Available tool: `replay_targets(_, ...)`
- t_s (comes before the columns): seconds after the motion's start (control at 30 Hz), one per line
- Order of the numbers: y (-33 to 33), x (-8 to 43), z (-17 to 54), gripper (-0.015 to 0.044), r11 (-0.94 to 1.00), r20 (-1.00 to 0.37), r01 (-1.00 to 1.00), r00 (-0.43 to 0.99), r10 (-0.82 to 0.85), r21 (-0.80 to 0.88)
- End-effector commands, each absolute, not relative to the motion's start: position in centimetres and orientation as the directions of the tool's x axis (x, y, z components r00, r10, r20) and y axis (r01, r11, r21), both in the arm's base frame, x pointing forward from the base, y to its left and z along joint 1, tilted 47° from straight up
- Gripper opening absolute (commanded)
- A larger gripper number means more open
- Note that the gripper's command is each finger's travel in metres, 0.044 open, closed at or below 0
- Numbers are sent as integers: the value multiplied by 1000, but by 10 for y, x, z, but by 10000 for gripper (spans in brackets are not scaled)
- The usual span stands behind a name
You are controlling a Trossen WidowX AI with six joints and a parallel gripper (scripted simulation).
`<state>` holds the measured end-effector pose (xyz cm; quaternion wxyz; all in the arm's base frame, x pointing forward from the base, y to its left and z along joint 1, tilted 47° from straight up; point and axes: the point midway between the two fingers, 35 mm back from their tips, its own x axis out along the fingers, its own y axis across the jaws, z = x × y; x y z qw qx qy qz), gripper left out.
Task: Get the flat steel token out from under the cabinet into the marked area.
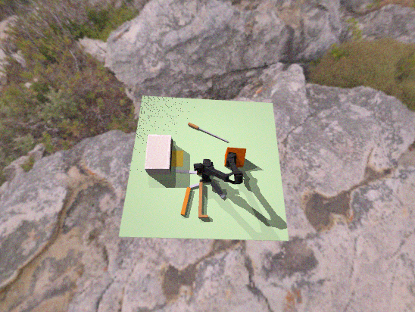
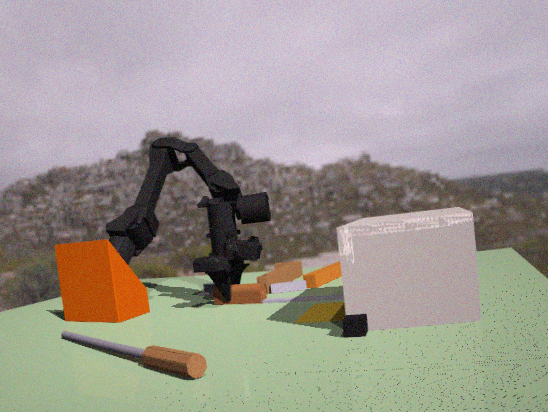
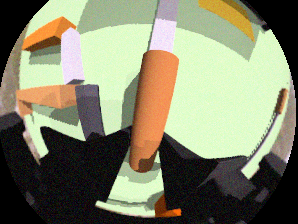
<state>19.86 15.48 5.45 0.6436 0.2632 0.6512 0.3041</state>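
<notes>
There is one white box (image 1: pixel 159 151) (image 2: pixel 410 270), one little black block (image 2: pixel 355 325), one big orange block (image 1: pixel 239 157) (image 2: pixel 87 282), one yellow patch (image 1: pixel 178 158) (image 2: pixel 322 312) (image 3: pixel 231 16), two round brown handles (image 1: pixel 193 126) (image 2: pixel 172 361) (image 3: pixel 155 92), one long orange bar (image 1: pixel 185 201) (image 2: pixel 322 275) (image 3: pixel 49 33) and one long brown bar (image 1: pixel 201 198) (image 2: pixel 281 273) (image 3: pixel 50 96).

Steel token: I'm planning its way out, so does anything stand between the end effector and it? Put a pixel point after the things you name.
The pale cabinet (image 1: pixel 158 152) (image 2: pixel 410 270) hides it, so its exact place can't be told. A thin grey shaft lies in the gap between the end effector (image 1: pixel 197 172) (image 2: pixel 227 299) (image 3: pixel 146 162) and the cabinet's front.

Outdoor rocky hillside, weathered grey boulders (image 1: pixel 212 49), green-brown scrub (image 1: pixel 57 76), hazy stone-strewn ridge (image 2: pixel 310 195), overcast pale-violet sky (image 2: pixel 280 75)
</notes>
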Motion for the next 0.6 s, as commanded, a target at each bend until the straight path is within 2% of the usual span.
replay_targets(0.0, 155, 199, 55, 0, 675, -677, -51, -34, 735, 736)
replay_targets(0.57, 155, 214, 54, 0, 678, -678, -21, -35, 734, 735)
